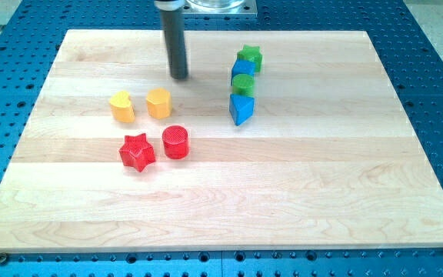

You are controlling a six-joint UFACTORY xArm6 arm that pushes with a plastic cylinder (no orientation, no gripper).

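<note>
My tip (179, 77) rests on the wooden board (321, 192) near the view's top, touching no block. Nearest to it is a yellow hexagon block (158, 102), a little below and to the left. A yellow heart block (121, 106) sits just left of that hexagon. Lower down lie a red star block (137, 151) and a red cylinder block (175, 141), side by side. To the tip's right runs a tight column: a green star block (248, 58), a blue block (244, 69), a green cylinder block (242, 84) and a blue triangle block (241, 108).
The board lies on a blue perforated table (437, 77). A metal mount (218, 6) stands at the view's top edge, behind the rod.
</note>
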